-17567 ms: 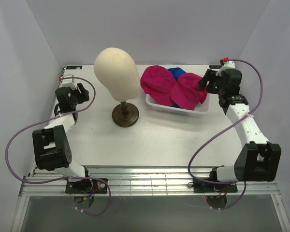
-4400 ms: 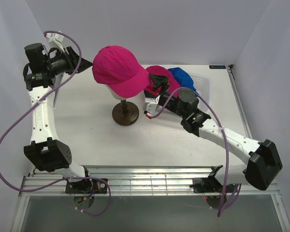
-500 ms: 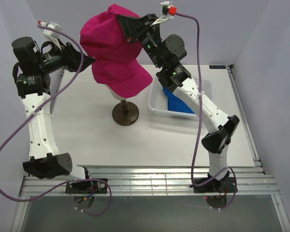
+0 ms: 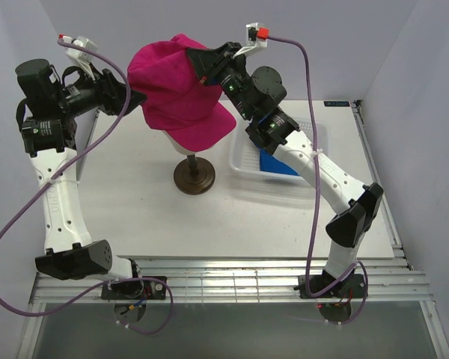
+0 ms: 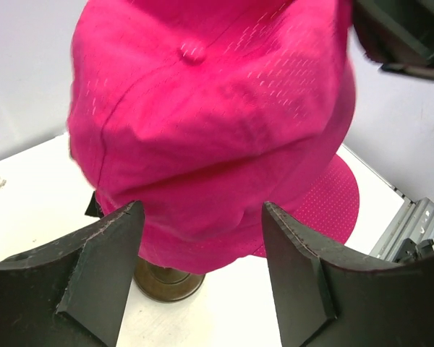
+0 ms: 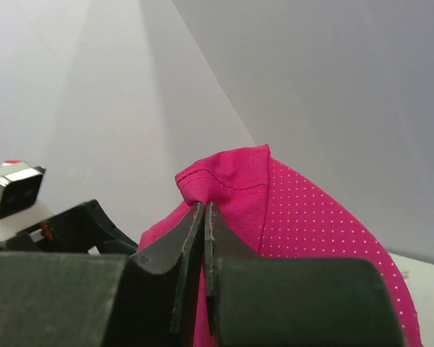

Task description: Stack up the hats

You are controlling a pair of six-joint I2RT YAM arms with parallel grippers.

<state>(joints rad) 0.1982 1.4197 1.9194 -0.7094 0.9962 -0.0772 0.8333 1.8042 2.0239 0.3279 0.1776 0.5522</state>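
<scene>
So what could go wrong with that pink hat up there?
The right gripper holds the pink hat by only a small pinch of fabric, so it might slip and land crooked. The hat sits high above a narrow stand, so a tug might tip everything. The open left gripper is very close and might bump it.

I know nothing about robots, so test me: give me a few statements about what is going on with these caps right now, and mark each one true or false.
1. The right arm's jaws are pinched shut on the fabric of the pink cap. True.
2. The left arm's jaws are clamped on that cap too. False: they stand open beside it.
3. A blue cap lies in the white basket. True.
4. The dark round stand has toppled over. False: it stands upright beneath the pink cap.
</scene>
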